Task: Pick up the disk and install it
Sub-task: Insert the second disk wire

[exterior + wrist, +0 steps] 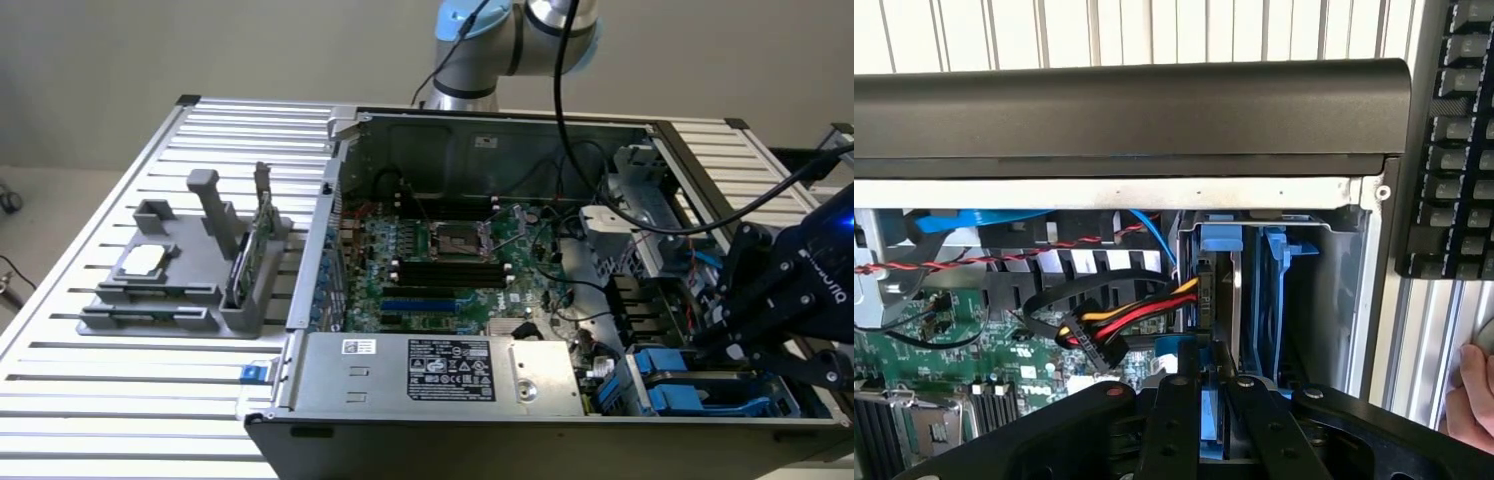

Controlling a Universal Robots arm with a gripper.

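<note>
Bench (80, 400): a ribbed metal surface carrying an opened computer case (400, 440) lying on its side; a grey holder (187, 290) stands on it at the exterior view's left, well apart from the arm's working end.

Grey holder: a small square silver chip (143, 260) lies on its upper step; a thin green circuit card (244, 262) stands upright in a slot just beside the case wall.

Case contents: a green motherboard (441, 270) covers the floor; a silver power supply (441, 372) with a black label fills the near edge; blue drive bays (694, 385) sit in the corner at the exterior view's right.

In the way: red, yellow and black power cables (1124, 320) end in a plug just beside the bay; a twisted red and black wire (984, 258) and a blue cable (1149, 232) run across the space beside them; the case's black front edge (1134, 110) lies beyond the bay opening.

Disk (1214, 300): standing on edge in its blue carrier, inside the drive bay between the bay's walls; its far end is near the bay's back.

Pincer (1216, 415): pressed together on the near end of the disk's blue carrier, pinching it; in the exterior view the pincer (747, 345) hangs over the bay corner.

Outside the case: a black keyboard (1454, 140) lies on the bench; part of a person's hand (1472, 405) shows near it.
</note>
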